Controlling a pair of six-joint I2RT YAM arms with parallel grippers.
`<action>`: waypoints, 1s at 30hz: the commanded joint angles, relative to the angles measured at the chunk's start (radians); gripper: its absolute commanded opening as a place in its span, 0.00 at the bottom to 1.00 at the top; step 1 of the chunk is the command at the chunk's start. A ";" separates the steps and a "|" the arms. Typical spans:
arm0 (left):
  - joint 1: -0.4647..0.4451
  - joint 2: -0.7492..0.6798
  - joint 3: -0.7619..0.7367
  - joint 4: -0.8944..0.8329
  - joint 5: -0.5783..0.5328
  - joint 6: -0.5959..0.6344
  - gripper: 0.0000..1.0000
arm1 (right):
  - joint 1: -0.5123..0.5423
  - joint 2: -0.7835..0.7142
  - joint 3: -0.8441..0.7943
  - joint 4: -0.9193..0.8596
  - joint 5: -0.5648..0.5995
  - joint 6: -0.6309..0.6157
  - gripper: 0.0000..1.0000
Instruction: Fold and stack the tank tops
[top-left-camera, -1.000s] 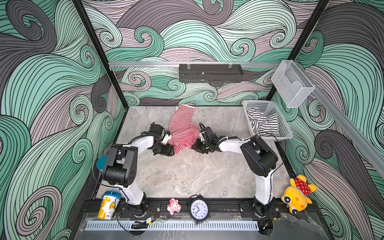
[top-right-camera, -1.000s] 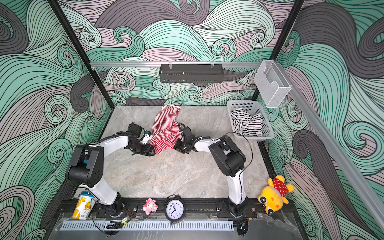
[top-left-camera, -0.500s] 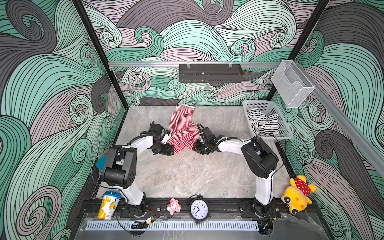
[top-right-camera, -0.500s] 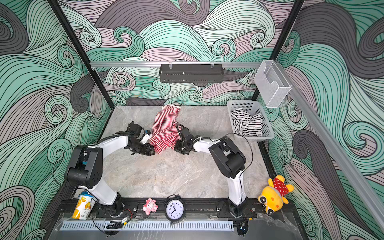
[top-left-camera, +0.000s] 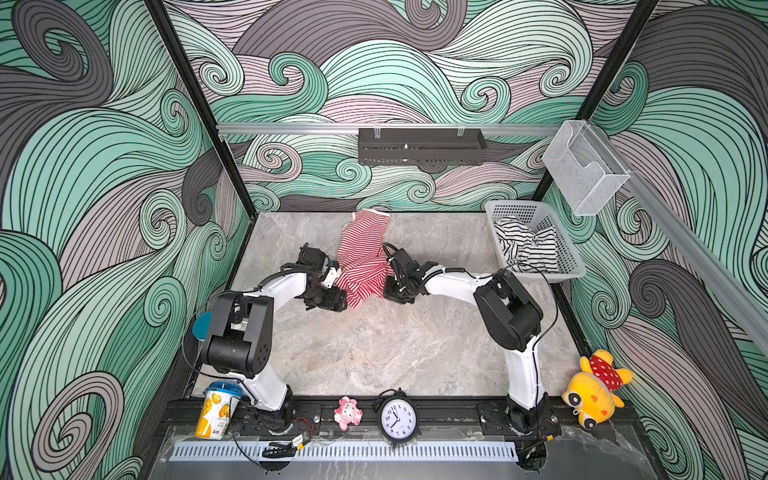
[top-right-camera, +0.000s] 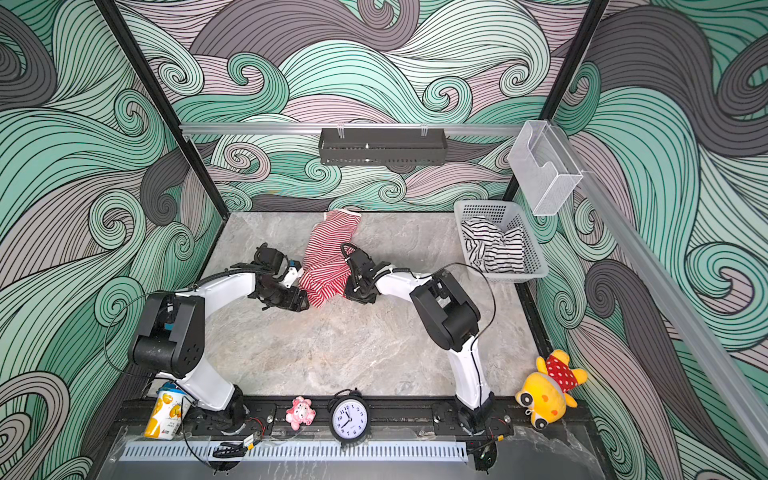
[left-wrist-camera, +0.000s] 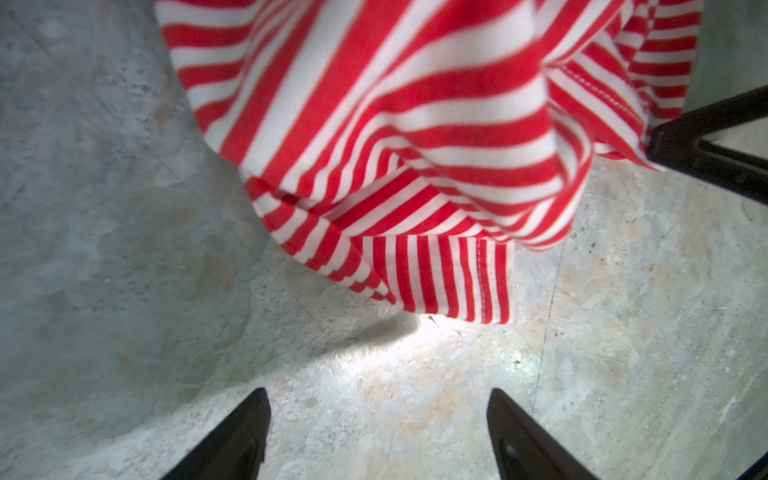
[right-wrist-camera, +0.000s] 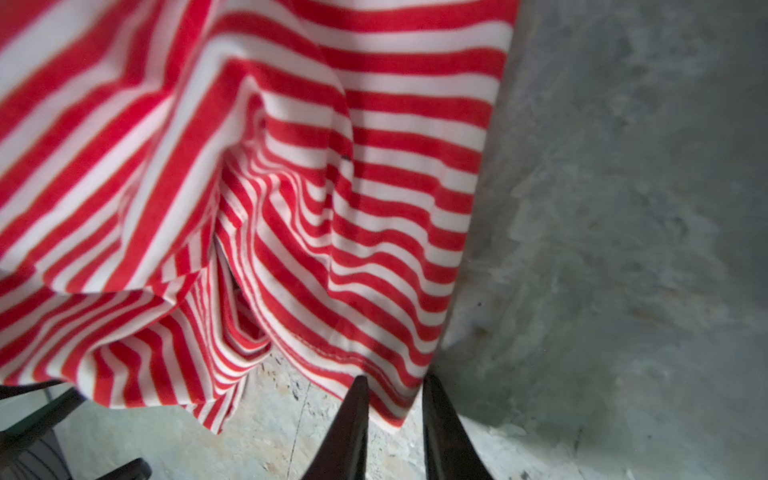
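The limp, light red striped top (top-left-camera: 360, 266), crumpled on the worktop (top-left-camera: 374, 345) at the centre of both top views, probably wants pinching at its 2 hem corners; the left gripper (left-wrist-camera: 376, 392) is spread and empty, the right gripper (right-wrist-camera: 395, 378) stands narrow astride the hem, grip unclear.

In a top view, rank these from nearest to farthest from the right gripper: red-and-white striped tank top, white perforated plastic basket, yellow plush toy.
1. Red-and-white striped tank top, mid-table, its hem at the right gripper fingertips.
2. White perforated plastic basket, far right corner.
3. Yellow plush toy, front right edge.
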 joint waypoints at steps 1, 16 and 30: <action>-0.006 -0.029 -0.002 -0.009 -0.015 -0.006 0.84 | 0.013 0.034 0.007 -0.140 0.070 -0.033 0.26; -0.006 -0.032 -0.019 0.003 -0.018 -0.003 0.85 | 0.016 0.106 0.094 -0.198 0.096 -0.043 0.27; -0.006 -0.055 -0.043 0.013 -0.021 0.007 0.85 | 0.041 0.135 0.159 -0.328 0.174 -0.109 0.20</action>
